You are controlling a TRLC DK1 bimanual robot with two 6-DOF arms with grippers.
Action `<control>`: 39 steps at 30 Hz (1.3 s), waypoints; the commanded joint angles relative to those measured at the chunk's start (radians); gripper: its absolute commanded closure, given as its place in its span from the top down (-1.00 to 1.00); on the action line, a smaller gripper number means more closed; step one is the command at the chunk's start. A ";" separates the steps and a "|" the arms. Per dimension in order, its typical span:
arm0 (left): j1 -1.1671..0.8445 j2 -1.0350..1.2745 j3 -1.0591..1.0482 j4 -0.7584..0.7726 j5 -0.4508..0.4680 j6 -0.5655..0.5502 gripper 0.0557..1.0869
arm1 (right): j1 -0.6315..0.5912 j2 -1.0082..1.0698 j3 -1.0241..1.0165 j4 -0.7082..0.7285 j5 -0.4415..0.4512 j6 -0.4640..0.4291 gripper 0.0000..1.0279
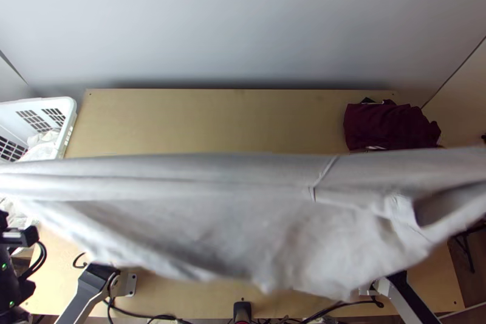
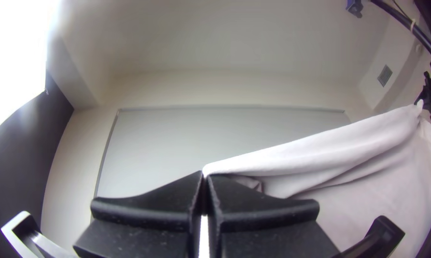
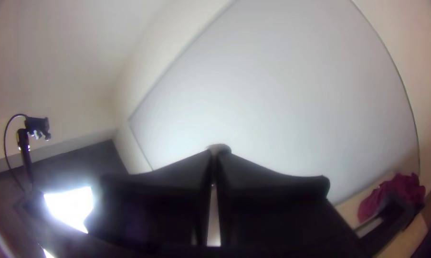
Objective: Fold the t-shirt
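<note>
"Pale walls behind, and a light wooden tabletop (image 1: 212,120) below. What's along its edges?"

"Near the left edge, toward the far corner, a white laundry basket (image 1: 70,118) with pale cloth (image 1: 41,151) in it. By the right edge, near the far corner, dark red cloth (image 1: 389,126), all bunched up."

"And the T-shirt (image 1: 243,187)?"

"Up in the air over the tabletop, pulled out sideways right across the top view. Its upper edge runs nearly straight, with long creases along the left part; the rest hangs below in loose ripples, with an uneven bottom edge. It isn't folded into a neat shape."

"Who's got it?"

"Both of them. See the left gripper (image 2: 205,176) in its own wrist view: fingers drawn together, a bit of the pale fabric pinched at the tips. From there the edge slants off to the other arm's gripper, at the far end of the stretch."

"So the right gripper (image 3: 216,154) is closed up too?"

"Yes, its fingers are together, with a small tuft of fabric poking out at the tips."

"Collar, sleeve or hem?"

"I can't tell which part either one has. Over on the right of the cloth there's a seam, and beyond it a shaded hollow between layers."
</note>
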 commanded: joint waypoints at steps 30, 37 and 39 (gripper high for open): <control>0.164 0.380 -0.559 0.502 0.182 -0.018 -0.92 | 0.234 0.216 -1.219 0.786 0.315 -0.347 -0.94; 0.227 0.752 -0.382 0.623 0.188 -0.054 -0.92 | 0.277 0.597 -1.030 0.947 0.351 -0.400 -0.94; 0.246 0.844 -0.324 0.627 0.188 -0.055 -0.92 | 0.260 0.701 -0.946 0.959 0.356 -0.410 -0.94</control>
